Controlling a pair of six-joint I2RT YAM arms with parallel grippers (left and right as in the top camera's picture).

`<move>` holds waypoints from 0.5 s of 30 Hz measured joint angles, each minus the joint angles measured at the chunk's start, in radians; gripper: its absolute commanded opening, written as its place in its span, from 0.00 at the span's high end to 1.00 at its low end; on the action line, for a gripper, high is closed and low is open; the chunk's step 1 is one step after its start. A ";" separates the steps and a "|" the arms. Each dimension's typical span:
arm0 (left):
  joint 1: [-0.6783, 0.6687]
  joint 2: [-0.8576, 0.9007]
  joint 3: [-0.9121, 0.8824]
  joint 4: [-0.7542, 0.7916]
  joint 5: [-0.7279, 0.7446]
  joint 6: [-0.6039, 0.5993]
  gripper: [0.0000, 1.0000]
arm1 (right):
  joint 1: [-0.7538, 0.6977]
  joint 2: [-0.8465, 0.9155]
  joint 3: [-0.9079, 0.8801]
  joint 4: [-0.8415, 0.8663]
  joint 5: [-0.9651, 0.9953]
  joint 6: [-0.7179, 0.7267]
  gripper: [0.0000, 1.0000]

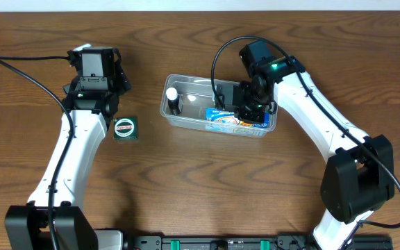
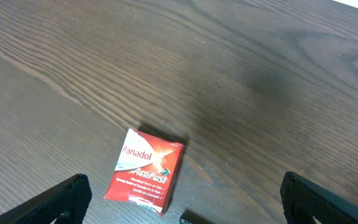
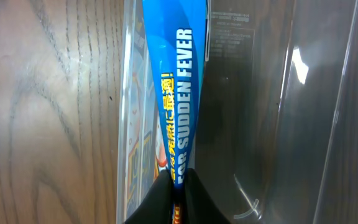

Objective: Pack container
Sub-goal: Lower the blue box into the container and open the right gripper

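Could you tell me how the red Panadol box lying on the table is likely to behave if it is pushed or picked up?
The Panadol box looks like a thin card carton, so it is probably light and easily dented by a hard squeeze. Lying flat on the wood table, it should slide rather than roll or tip.

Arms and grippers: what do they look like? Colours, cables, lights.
Left arm and right arm: white link shells, black joints and bases. A black cable loops off each wrist. Green light on the right wrist. Left fingers are black and blocky.
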 measured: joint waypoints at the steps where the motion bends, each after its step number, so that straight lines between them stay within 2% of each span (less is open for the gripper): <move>1: 0.000 0.000 0.000 0.000 0.000 0.000 0.02 | 0.000 0.000 0.000 0.000 0.000 0.003 0.77; 5: 0.000 0.000 0.000 0.000 0.000 0.000 0.02 | 0.000 0.000 0.000 0.002 -0.001 0.003 0.71; 15: 0.000 0.000 0.000 0.000 0.000 0.000 0.02 | -0.002 0.000 0.000 0.004 -0.001 0.003 0.68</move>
